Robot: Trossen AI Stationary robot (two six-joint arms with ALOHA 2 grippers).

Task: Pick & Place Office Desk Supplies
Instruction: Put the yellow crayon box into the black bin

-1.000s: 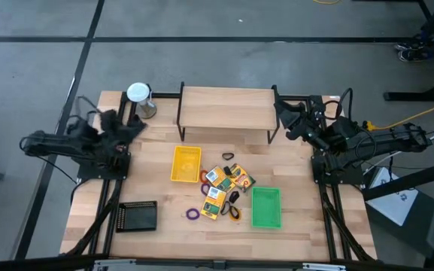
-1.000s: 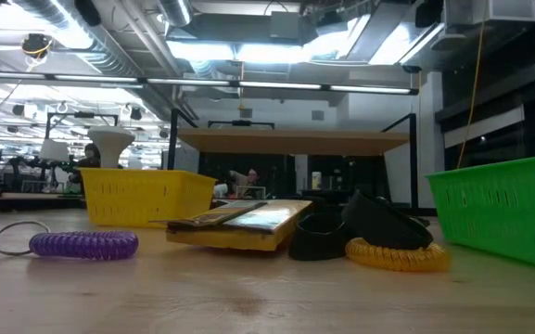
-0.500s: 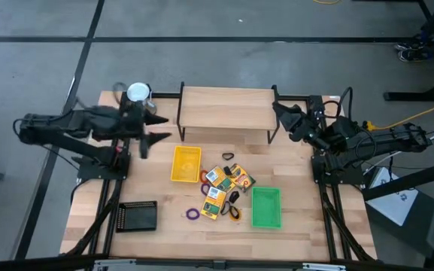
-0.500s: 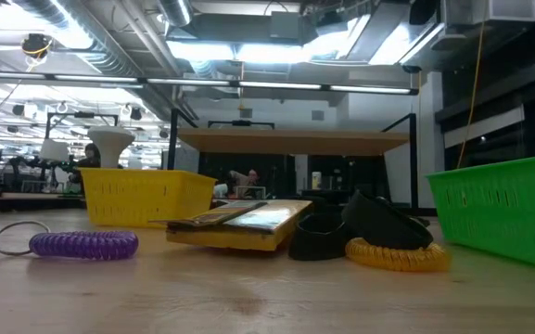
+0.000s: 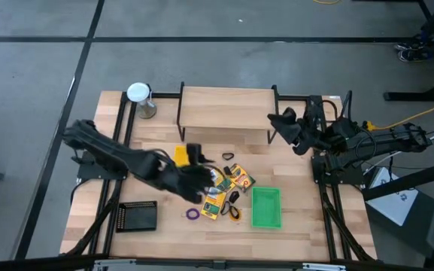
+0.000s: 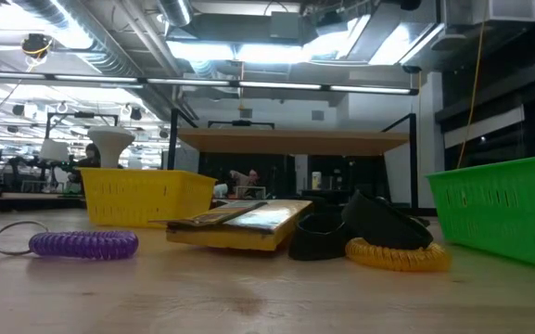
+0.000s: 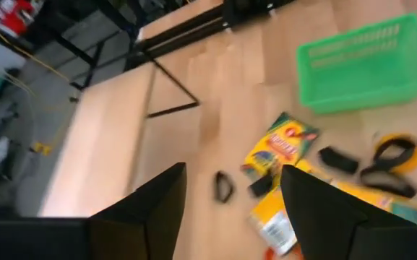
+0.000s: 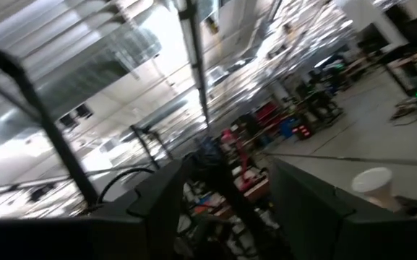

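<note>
Progress is nil: in the high view the yellow printed boxes (image 5: 228,181), small black clips (image 5: 227,156) and thin purple ring (image 5: 192,214) lie loose mid-counter between the yellow mesh tray (image 5: 183,154) and empty green mesh tray (image 5: 266,207). The left tool (image 5: 195,172) hangs over the pile; the right tool (image 5: 286,125) waits, open, by the wooden shelf (image 5: 226,108).

Low view: purple ring, boxes and orange ring (image 6: 397,253) rest on bare wooden counter (image 6: 248,297).

Left wrist view: fingers (image 7: 150,209) spread, empty, above a clip; the supplies lie tightly bunched, open boards around them.
</note>
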